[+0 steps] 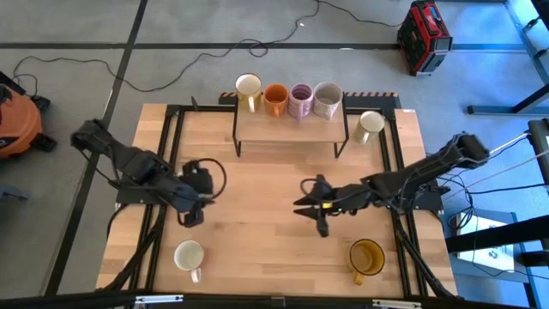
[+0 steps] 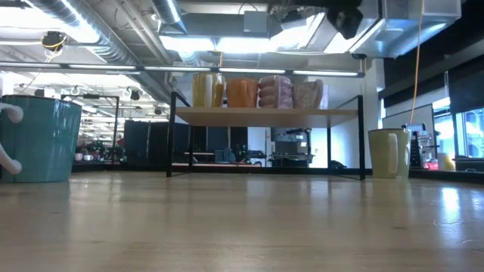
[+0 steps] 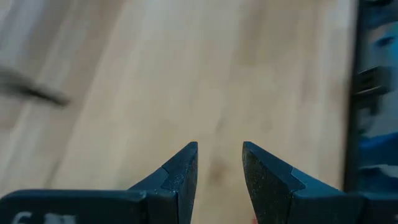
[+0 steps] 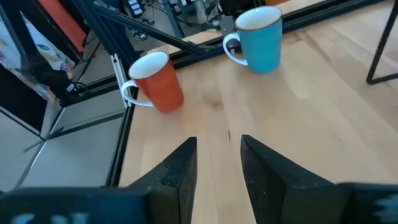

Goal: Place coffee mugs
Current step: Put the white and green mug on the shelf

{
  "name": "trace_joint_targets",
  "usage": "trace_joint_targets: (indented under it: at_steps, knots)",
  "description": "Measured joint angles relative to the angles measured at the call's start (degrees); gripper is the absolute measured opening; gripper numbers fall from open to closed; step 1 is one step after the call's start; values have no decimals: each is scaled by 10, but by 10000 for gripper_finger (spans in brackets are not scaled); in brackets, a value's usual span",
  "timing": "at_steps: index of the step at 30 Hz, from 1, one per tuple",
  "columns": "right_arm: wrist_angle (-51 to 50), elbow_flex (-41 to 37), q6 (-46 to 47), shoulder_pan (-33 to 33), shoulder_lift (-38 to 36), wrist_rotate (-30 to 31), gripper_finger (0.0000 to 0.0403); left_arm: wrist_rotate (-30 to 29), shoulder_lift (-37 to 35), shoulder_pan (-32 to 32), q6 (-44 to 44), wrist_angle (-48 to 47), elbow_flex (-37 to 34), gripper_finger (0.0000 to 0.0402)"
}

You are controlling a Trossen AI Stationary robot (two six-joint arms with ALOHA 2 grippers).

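We count four mugs (image 1: 288, 99) on the shelf (image 1: 292, 129); four more stand apart on the bench (image 1: 257, 232). Left gripper (image 1: 194, 215) and right gripper (image 1: 309, 208) hover mid-bench, each narrowly parted, empty, clear of every mug.

A low wooden shelf (image 1: 290, 127) on dark legs stands on the counter (image 1: 257, 232) well ahead of both end effectors. On the floor beyond it sit a red case (image 1: 424, 36) and trailing black cables (image 1: 171, 69), with an orange vacuum (image 1: 15, 120) off to the left.

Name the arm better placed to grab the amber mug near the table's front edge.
Right. The right claw hangs open, nearer the amber mug; the left claw is farther off, closer to the red-orange mug.
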Motion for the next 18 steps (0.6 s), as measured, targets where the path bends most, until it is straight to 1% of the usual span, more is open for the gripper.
trace_joint_targets:
  at_steps: [4,8,13,18]
  knots:
    - [0,31,2,0,39,0,113,-13,-14,0,-40,-63,-21,121]
    - [-1,47,3,0,64,23,113,8,-37,0,-90,-69,-80,121]
    - [3,50,35,0,79,25,113,23,-56,3,-161,-68,-142,122]
    - [6,51,59,0,88,25,113,62,-57,16,-199,-74,-187,151]
